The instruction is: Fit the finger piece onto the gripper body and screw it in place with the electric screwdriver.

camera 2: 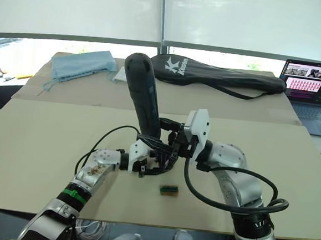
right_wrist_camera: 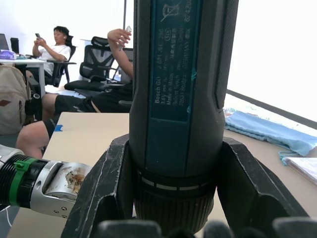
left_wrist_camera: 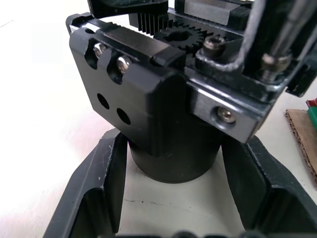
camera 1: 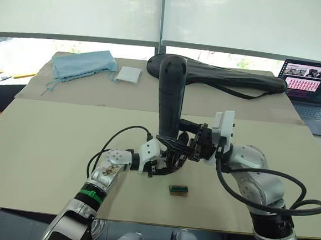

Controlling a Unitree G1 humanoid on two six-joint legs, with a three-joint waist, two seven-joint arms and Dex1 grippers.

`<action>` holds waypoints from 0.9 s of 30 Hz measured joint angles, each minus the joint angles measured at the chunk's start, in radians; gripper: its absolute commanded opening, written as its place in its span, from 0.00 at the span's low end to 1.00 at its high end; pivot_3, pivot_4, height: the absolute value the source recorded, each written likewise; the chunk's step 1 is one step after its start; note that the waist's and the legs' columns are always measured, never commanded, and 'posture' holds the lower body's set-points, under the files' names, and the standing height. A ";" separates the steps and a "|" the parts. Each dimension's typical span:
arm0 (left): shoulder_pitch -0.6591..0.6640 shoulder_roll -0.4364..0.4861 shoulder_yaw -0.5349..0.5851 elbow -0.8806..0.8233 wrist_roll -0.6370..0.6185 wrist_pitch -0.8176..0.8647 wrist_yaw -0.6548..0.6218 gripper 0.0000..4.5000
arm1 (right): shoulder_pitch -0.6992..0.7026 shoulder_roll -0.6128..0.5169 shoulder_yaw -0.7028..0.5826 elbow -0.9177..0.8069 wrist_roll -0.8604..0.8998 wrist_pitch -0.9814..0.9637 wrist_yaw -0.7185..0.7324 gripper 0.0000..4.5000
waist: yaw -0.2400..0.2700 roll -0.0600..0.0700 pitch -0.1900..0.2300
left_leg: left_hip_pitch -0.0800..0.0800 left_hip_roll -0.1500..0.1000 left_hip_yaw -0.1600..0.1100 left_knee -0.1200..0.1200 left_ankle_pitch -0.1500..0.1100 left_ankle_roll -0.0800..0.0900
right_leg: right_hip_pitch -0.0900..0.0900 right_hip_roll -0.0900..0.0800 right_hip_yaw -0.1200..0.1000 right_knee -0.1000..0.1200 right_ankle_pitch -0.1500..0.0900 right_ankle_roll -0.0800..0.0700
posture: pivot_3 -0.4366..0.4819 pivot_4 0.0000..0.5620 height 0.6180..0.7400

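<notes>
The gripper body point(left_wrist_camera: 163, 99) stands on the worktop point(camera 1: 47, 144) near its front middle, its round base clasped by the left gripper point(left_wrist_camera: 171, 198). The right gripper point(right_wrist_camera: 176, 218), jaws clenched on the electric screwdriver point(camera 1: 170, 98), holds it upright, tip down at the body. Screwing seems underway; whether the finger piece is fitted cannot be told.

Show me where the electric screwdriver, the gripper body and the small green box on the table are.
electric screwdriver point(camera 1: 170, 98), left eye view, middle of its black barrel.
gripper body point(left_wrist_camera: 148, 106), left wrist view, front face of the black block.
small green box point(camera 1: 178, 190), left eye view, its top.
</notes>
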 measured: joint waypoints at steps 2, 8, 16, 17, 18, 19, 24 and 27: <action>0.000 0.002 -0.001 0.001 0.000 0.002 0.000 0.51 | 0.010 0.000 0.011 0.000 -0.009 -0.011 -0.002 0.43 | -0.001 0.001 -0.002 | 0.001 0.000 0.000 -0.001 0.000 0.000 | 0.001 0.000 0.000 0.000 0.000 0.000 | 0.48 0.27 1.00; 0.000 0.004 -0.001 0.007 0.001 0.005 0.000 0.51 | 0.022 0.000 0.034 -0.001 -0.027 -0.033 0.001 0.43 | -0.005 0.001 -0.006 | 0.006 0.000 0.000 -0.003 0.000 0.000 | 0.005 0.000 0.000 -0.001 0.000 0.000 | 0.48 0.27 1.00; 0.002 0.008 -0.002 0.007 0.001 0.018 0.000 0.51 | 0.033 0.007 0.045 0.007 -0.028 -0.040 -0.012 0.43 | -0.012 0.002 -0.006 | 0.016 0.000 0.000 -0.006 -0.002 0.000 | 0.016 0.001 0.001 -0.003 -0.004 0.003 | 0.48 0.27 1.00; 0.002 0.008 -0.002 0.007 0.001 0.019 0.001 0.51 | 0.035 0.009 0.045 0.012 -0.028 -0.045 -0.013 0.43 | -0.013 0.002 -0.006 | 0.017 0.000 0.000 -0.006 -0.002 0.000 | 0.017 0.001 0.001 -0.003 -0.004 0.003 | 0.48 0.27 1.00; 0.002 0.008 -0.002 0.007 0.001 0.020 0.001 0.51 | 0.035 0.009 0.045 0.016 -0.028 -0.050 -0.012 0.43 | -0.013 0.002 -0.007 | 0.017 0.000 0.000 -0.006 -0.002 0.000 | 0.017 0.001 0.001 -0.003 -0.004 0.003 | 0.48 0.27 1.00; 0.002 0.008 -0.002 0.007 0.001 0.020 0.001 0.51 | 0.034 0.009 0.044 0.020 -0.028 -0.052 -0.012 0.43 | -0.013 0.002 -0.007 | 0.017 0.000 0.000 -0.006 -0.002 0.000 | 0.017 0.001 0.001 -0.003 -0.004 0.003 | 0.48 0.27 1.00; 0.003 0.009 -0.002 0.006 0.001 0.020 0.001 0.51 | 0.027 0.009 0.045 0.025 -0.028 -0.054 -0.012 0.43 | -0.014 0.002 -0.007 | 0.017 0.000 0.000 -0.006 -0.002 -0.001 | 0.017 0.001 0.001 -0.003 -0.004 0.003 | 0.48 0.27 1.00; 0.003 0.009 -0.001 0.005 0.001 0.020 0.001 0.51 | 0.021 0.008 0.044 0.029 -0.028 -0.054 -0.012 0.43 | -0.014 0.002 -0.007 | 0.017 0.000 0.000 -0.006 -0.002 -0.001 | 0.017 0.001 0.001 -0.003 -0.004 0.003 | 0.48 0.27 1.00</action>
